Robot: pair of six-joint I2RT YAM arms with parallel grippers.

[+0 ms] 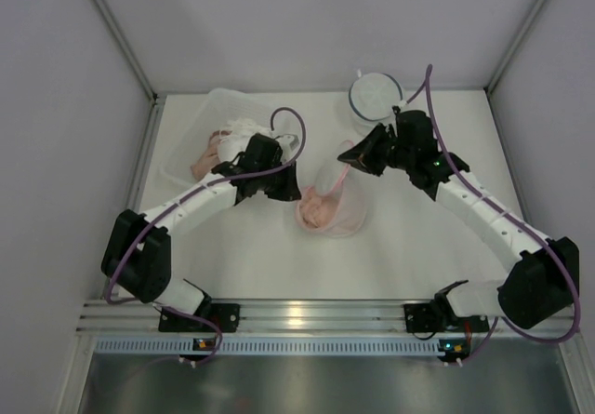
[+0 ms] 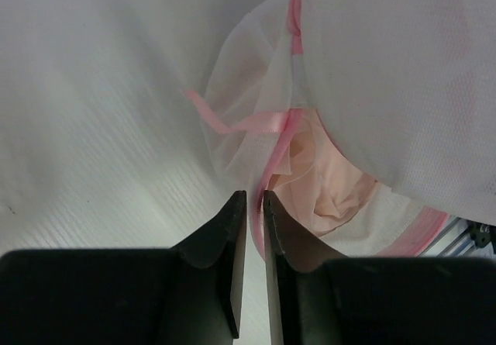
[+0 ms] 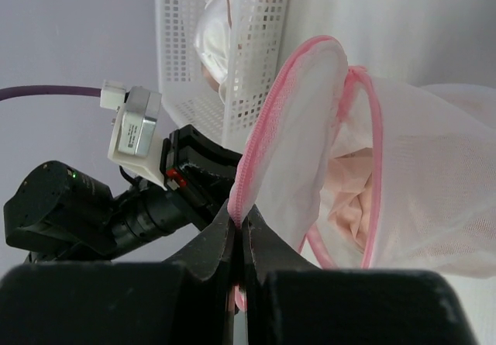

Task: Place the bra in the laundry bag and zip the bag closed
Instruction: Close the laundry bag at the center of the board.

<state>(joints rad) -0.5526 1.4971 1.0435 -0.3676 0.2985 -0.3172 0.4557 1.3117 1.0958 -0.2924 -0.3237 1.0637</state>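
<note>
The white mesh laundry bag [image 1: 342,211] with pink trim lies mid-table, its lid flap raised. The peach-pink bra [image 1: 318,211] sits inside the open bag; it also shows in the left wrist view [image 2: 329,182] and the right wrist view [image 3: 349,205]. My left gripper [image 1: 290,191] is at the bag's left side, jaws closing on the pink rim [image 2: 273,159]. My right gripper [image 1: 351,158] is shut on the pink zipper edge [image 3: 260,159] of the flap and holds it up. The zipper pull is not visible.
A white perforated basket [image 1: 191,144] with more pale garments stands at the back left, behind the left arm. A round white mesh bag [image 1: 376,96] lies at the back centre-right. Walls close in the table's left, back and right.
</note>
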